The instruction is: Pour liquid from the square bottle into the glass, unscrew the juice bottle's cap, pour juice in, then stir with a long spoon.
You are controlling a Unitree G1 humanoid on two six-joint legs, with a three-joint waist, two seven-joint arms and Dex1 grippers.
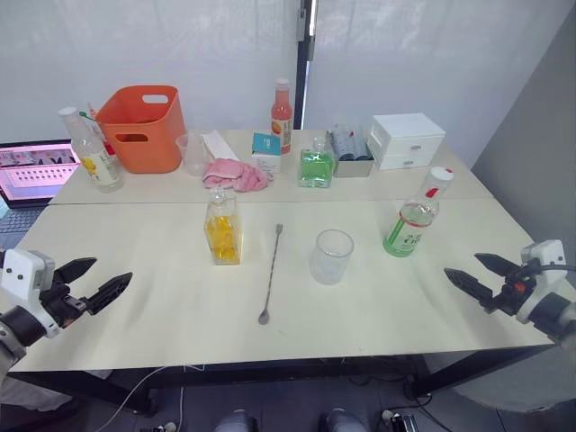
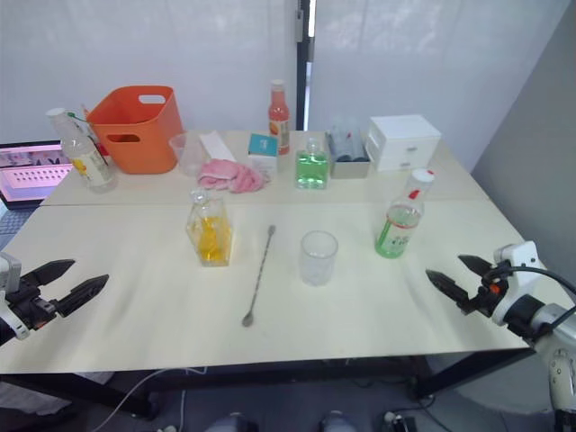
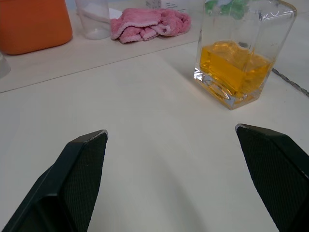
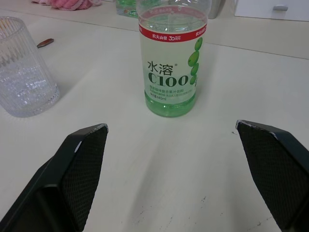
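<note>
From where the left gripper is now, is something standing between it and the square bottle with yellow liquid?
Nothing visible does. The left gripper is open, and bare table lies between it and the square bottle.

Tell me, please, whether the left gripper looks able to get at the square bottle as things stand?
Probably yes. The left gripper is open and faces the square bottle across bare table; nothing lies between them. The spoon lies on the bottle's far side.

Lab, white curtains [image 1: 153, 45], laptop [image 1: 31, 171]
</note>
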